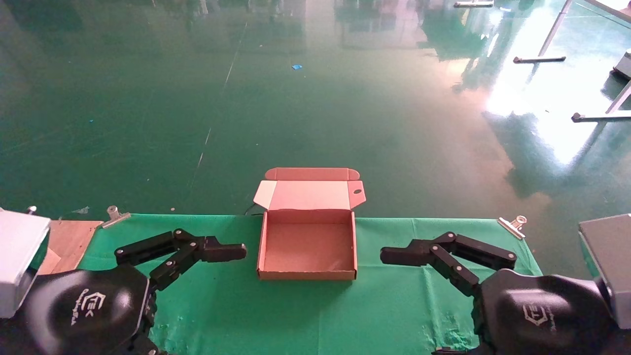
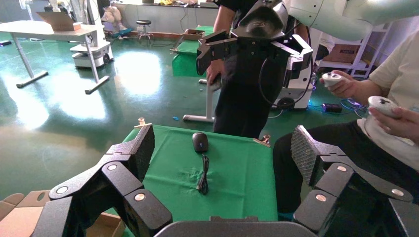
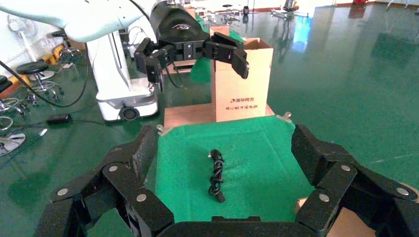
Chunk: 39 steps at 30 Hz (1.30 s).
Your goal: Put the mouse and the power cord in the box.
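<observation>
- Your left gripper [image 1: 231, 252] hangs over the green cloth [image 1: 276, 315] just left of the box [image 1: 308, 241], fingers spread wide apart and holding nothing.
- Its wrist view shows both fingers [image 2: 133, 153] parted, with the cloth between them.
- Your right gripper [image 1: 394, 256] sits just right of the box, mirroring the left; it too is spread wide with nothing in its grasp.
- Its wrist view shows the same: fingers [image 3: 316, 153] apart, cloth between.
- Both grippers point inward at the box from opposite sides, neither touching it.
- The box stands at the far edge of the cloth, between the two grippers. Its lid is thrown back and stands up past the edge, side flaps out, a small round hole in the right flap. The inside is bare cardboard.
- The mouse [image 2: 200, 141] lies on the cloth near its far end in your left wrist view, its thin cable [image 2: 203, 175] trailing toward the camera.
- The cord [image 3: 216, 175] lies on the cloth in your right wrist view, a twisted bundle stretched lengthwise, well apart from the gripper.
- In the head view you cannot see the mouse or the cord; the arms cover much of the near cloth.
- A tall carton [image 3: 240, 81] stands past the cloth's end in your right wrist view.
</observation>
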Each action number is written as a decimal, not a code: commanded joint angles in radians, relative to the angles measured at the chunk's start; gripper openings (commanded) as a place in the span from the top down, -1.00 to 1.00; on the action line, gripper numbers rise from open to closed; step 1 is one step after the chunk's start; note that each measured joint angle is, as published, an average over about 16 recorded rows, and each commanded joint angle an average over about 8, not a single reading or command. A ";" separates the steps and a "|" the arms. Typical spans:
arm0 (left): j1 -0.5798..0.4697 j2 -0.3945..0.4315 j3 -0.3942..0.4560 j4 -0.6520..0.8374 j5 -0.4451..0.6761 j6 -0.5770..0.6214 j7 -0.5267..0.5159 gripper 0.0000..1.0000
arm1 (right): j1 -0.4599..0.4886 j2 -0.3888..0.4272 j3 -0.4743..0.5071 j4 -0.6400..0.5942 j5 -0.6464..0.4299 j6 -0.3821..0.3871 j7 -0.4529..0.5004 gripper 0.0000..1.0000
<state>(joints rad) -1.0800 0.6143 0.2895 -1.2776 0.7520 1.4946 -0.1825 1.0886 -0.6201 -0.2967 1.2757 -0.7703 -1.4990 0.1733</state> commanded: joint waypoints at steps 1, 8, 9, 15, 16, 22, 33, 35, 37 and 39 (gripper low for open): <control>0.002 -0.001 -0.002 -0.003 -0.005 -0.001 -0.001 -1.00 | -0.004 0.000 0.001 0.001 0.004 0.003 0.001 -1.00; -0.047 0.025 0.061 0.071 0.137 0.017 0.034 -1.00 | 0.095 -0.048 -0.094 -0.061 -0.224 -0.038 -0.086 -1.00; -0.059 0.031 0.075 0.093 0.166 0.024 0.046 -1.00 | 0.115 -0.060 -0.113 -0.078 -0.268 -0.045 -0.105 -1.00; -0.153 0.082 0.176 0.251 0.382 0.058 0.142 -1.00 | 0.232 -0.139 -0.238 -0.210 -0.535 -0.058 -0.244 -1.00; -0.173 0.093 0.195 0.280 0.424 0.060 0.162 -1.00 | 0.253 -0.155 -0.260 -0.236 -0.580 -0.057 -0.269 -1.00; -0.310 0.167 0.320 0.449 0.688 0.049 0.285 -1.00 | 0.373 -0.248 -0.383 -0.377 -0.843 -0.026 -0.411 -1.00; -0.429 0.322 0.475 0.702 0.992 -0.040 0.439 -1.00 | 0.458 -0.395 -0.522 -0.638 -1.129 0.114 -0.589 -1.00; -0.429 0.345 0.488 0.741 1.016 -0.064 0.459 -1.00 | 0.461 -0.414 -0.532 -0.684 -1.150 0.143 -0.620 -1.00; -0.428 0.366 0.499 0.777 1.035 -0.086 0.476 -1.00 | 0.464 -0.431 -0.538 -0.730 -1.162 0.170 -0.652 -1.00; -0.428 0.382 0.508 0.807 1.051 -0.105 0.492 -1.00 | 0.466 -0.447 -0.540 -0.775 -1.168 0.193 -0.682 -1.00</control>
<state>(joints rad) -1.5093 0.9898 0.7937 -0.4769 1.7979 1.3903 0.3062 1.5553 -1.0673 -0.8328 0.5010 -1.9296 -1.3103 -0.5059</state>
